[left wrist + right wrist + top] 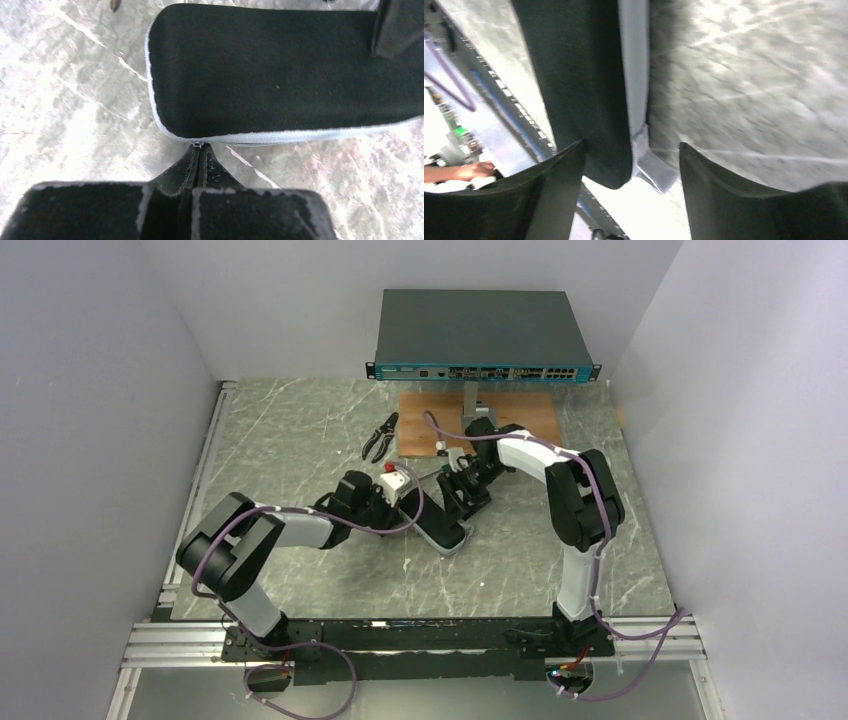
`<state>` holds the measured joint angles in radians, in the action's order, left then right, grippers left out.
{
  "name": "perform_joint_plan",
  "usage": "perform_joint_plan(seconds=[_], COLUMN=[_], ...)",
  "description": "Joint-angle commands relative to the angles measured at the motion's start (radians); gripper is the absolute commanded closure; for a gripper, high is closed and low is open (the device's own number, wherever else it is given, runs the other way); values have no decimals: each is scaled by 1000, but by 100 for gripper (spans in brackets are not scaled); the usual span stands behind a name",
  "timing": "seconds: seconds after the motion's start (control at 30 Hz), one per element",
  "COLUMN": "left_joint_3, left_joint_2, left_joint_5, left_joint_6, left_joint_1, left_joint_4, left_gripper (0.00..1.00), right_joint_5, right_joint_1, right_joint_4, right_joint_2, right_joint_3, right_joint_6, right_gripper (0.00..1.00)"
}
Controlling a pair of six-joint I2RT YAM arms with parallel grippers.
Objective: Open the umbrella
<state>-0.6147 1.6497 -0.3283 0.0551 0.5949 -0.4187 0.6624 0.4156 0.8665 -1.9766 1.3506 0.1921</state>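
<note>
Obs. The umbrella [445,528] lies flat on the table [300,440] as a compact black oblong. It sits just off the wooden board's [520,412] near left corner, on the side toward my bases. It is not yet unfolded: no canopy or shaft shows.

Left gripper [199,150]: clenched, with nothing wide between the fingers. The tips sit at the pale-blue trim [280,136] of the long edge turned away from the board, right where a small metal tab [197,145] shows. I cannot tell whether the tab is actually pinched. My reading: I am placed there to pin or tug that edge.

Right gripper [631,147]: released, jaws apart, straddling the umbrella's end farthest from the board. Neither finger visibly presses on it. My reading: I am lined up so that closing would take this end across its narrow width while the left steadies the edge away from the board.
</note>
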Motion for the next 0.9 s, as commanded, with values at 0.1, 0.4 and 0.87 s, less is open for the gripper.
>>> perform_joint_plan(seconds=[0.1, 0.4, 0.87], left_joint_3=[34, 22, 31], left_joint_2=[-37, -21, -45], left_joint_5=[-68, -57, -68], left_joint_6=[-154, -197, -199], left_joint_1=[57, 70, 68], left_joint_4=[-1, 0, 28], left_gripper=[100, 100, 100], right_joint_5=[-136, -193, -414], right_joint_1=[-25, 65, 180], right_joint_4=[-193, -451, -563], right_joint_2=[272, 566, 490], right_joint_3=[-129, -451, -557], right_joint_6=[91, 206, 295], right_gripper=[25, 1, 36])
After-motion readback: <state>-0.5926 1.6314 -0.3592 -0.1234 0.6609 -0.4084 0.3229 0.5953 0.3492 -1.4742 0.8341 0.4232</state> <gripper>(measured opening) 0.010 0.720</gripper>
